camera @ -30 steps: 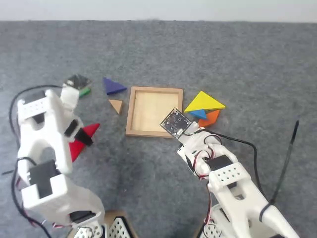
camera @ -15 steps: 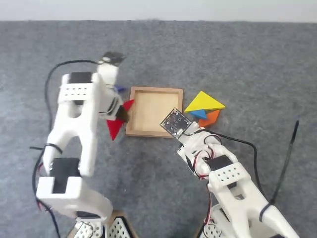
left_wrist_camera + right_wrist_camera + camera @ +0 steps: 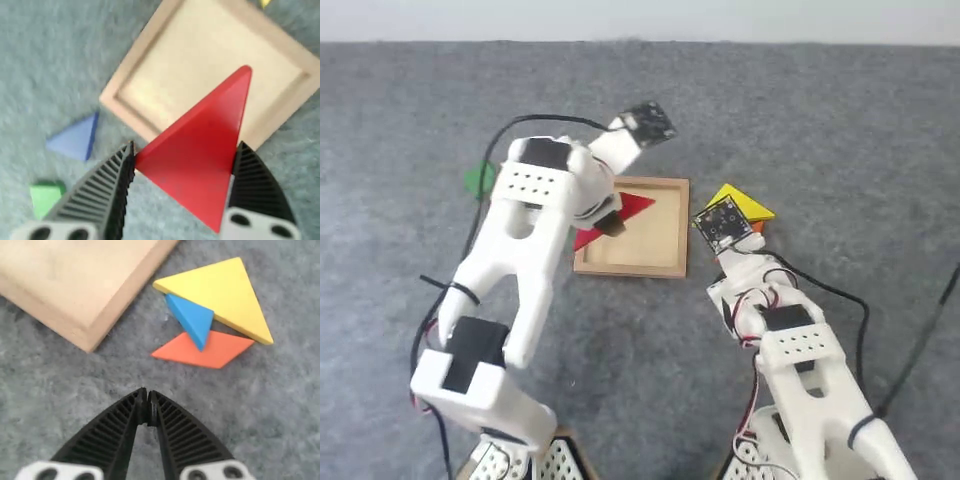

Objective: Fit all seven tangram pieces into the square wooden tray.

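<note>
My left gripper is shut on a large red triangle, held above the near-left edge of the square wooden tray. From above, the red triangle pokes over the tray, whose inside is bare. My right gripper is shut on nothing, hovering over grey mat just short of a yellow triangle, a light blue triangle and an orange parallelogram. A dark blue triangle and a green piece lie left of the tray.
Grey felt covers the whole table. The green piece lies at the left beside the left arm. The right arm stands at the tray's right front corner, with cables trailing behind it.
The left arm has carried the red triangle from the mat at the left rightwards until it hangs over the tray. The right arm shifted right, toward the yellow, blue and orange pieces.
</note>
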